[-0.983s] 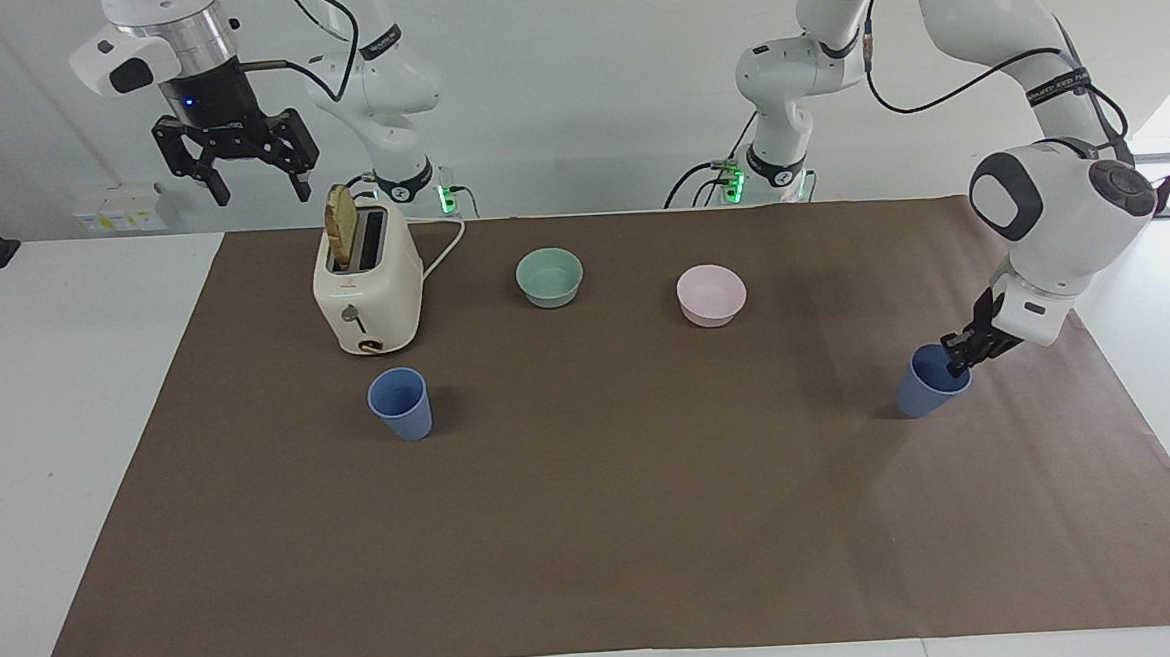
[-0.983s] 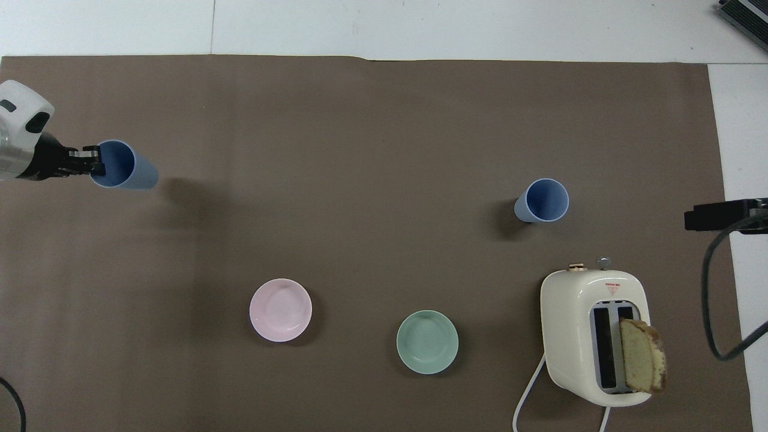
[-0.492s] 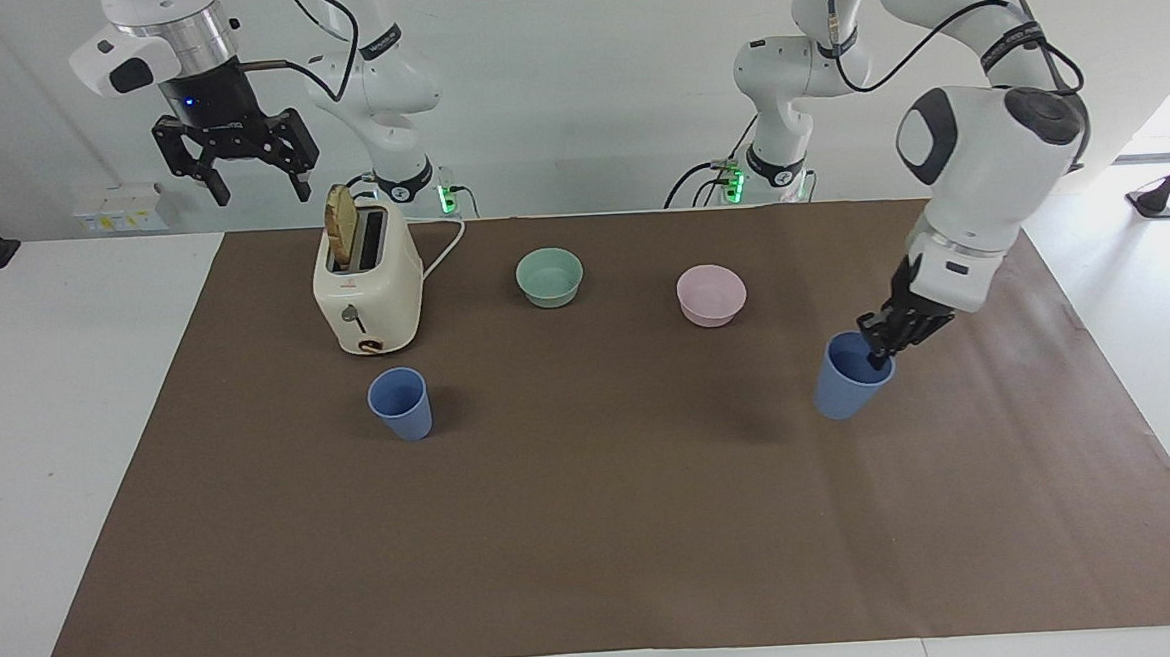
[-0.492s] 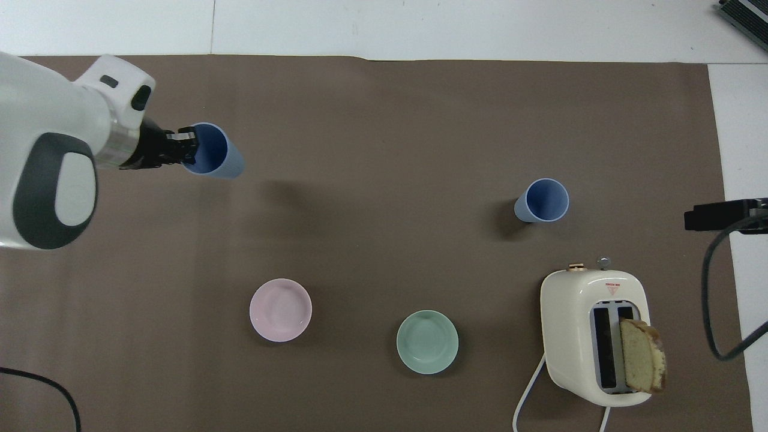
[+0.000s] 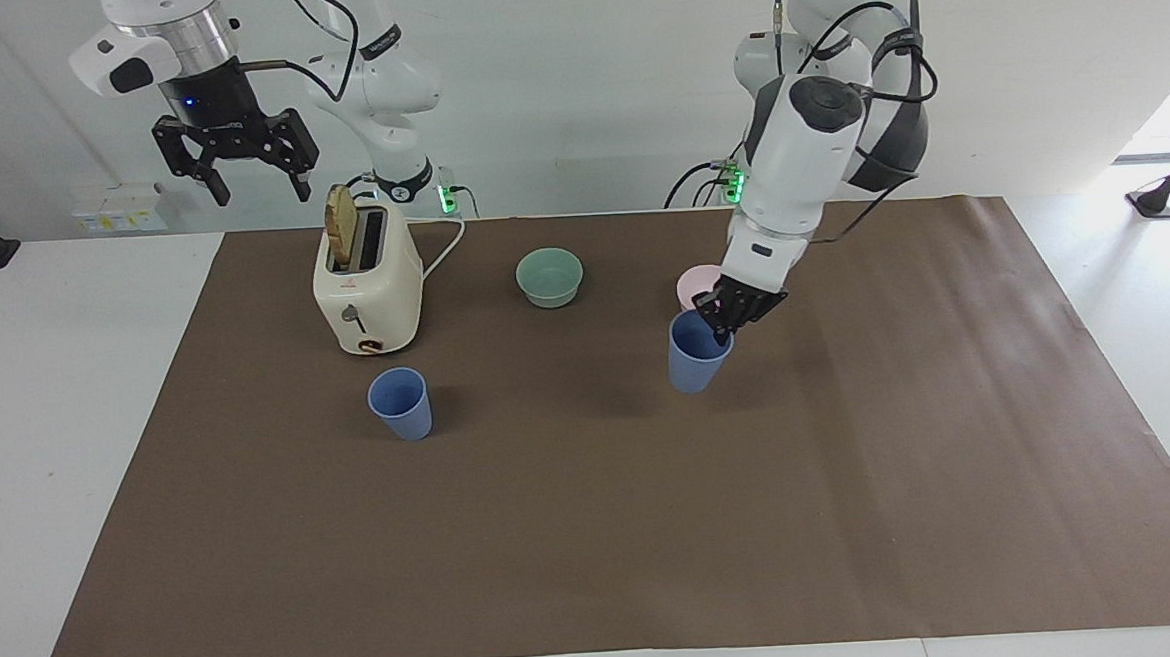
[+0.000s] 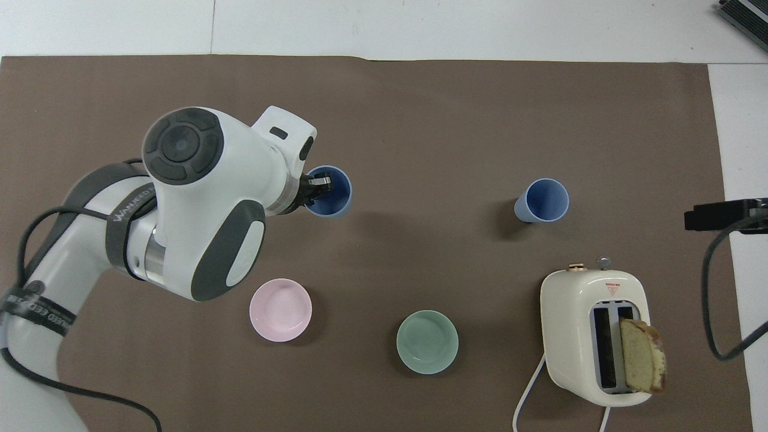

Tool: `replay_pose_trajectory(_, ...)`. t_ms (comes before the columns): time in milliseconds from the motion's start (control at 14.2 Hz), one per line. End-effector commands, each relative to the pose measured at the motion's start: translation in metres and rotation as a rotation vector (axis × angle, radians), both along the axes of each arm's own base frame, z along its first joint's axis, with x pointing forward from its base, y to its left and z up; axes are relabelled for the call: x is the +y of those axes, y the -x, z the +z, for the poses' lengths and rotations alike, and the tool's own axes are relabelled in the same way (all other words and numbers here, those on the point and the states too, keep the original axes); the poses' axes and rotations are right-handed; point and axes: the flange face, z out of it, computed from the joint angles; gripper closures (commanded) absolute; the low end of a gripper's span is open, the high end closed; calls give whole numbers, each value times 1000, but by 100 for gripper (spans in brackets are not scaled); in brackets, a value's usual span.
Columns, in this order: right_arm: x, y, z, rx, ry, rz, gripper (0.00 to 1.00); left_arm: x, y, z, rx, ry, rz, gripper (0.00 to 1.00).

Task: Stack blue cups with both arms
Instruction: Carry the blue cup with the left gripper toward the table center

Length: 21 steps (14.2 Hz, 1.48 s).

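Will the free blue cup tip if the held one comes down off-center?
Probably: the free cup looks tall, narrow-based and light. The left hand carries its twin by the rim alone, suggesting stiff walls.

- White tabletop (image 5: 69,416) under a brown paper sheet (image 5: 595,528).
- On the sheet: cream toaster (image 5: 368,290) at 10 o'clock, mint-green bowl (image 5: 549,276) at 12, pink bowl (image 6: 280,309), blue cup (image 5: 400,403) standing.

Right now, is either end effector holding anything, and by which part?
The left end effector holds a blue cup by its rim, one finger inside, carried above the mat. The right end effector hangs open over the mat's edge, holding nothing.
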Motion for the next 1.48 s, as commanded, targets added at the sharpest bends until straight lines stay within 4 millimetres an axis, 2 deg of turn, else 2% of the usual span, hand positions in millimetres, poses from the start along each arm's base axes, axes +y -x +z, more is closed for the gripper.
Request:
replay_pose_trajectory(0,-2,2,3,4,-15,-12,0,-6,11,-29,-21,-7,-6,100)
replay_pose_trajectory(281,-2,2,3,4,-15,-12,0,-32,18,-60,-26,-6,-39,100)
replay_pose_trajectory(421,-2,2,3,4,-15,-12,0,-34,19,-65,-29,-5,-44,100)
replay_pose_trajectory(492,-2,2,3,4,-15,-12,0,-37,18,-75,-28,-7,-46,100)
replay_pose_trajectory(562,-2,2,3,4,-15,-12,0,-43,20,-77,-35,-3,-54,100)
replay_pose_trajectory(913,-2,2,3,4,-15,-12,0,-44,20,-86,-28,-10,-59,100)
replay_pose_trajectory(983,-2,2,3,4,-15,-13,0,-44,19,-86,-30,-9,-59,93)
replay_pose_trajectory(1054,-2,2,3,4,-15,-13,0,-43,19,-86,-29,-10,-61,58)
replay_pose_trajectory(1124,-2,2,3,4,-15,-13,0,-44,19,-85,-29,-10,-61,16)
replay_pose_trajectory(1194,-2,2,3,4,-15,-12,0,-43,18,-83,-30,-9,-58,0)
replay_pose_trajectory(1264,-2,2,3,4,-15,-13,0,-40,15,-81,-29,-10,-53,0)
replay_pose_trajectory(1405,-2,2,3,4,-15,-13,0,-23,7,-65,-37,-9,-29,0)
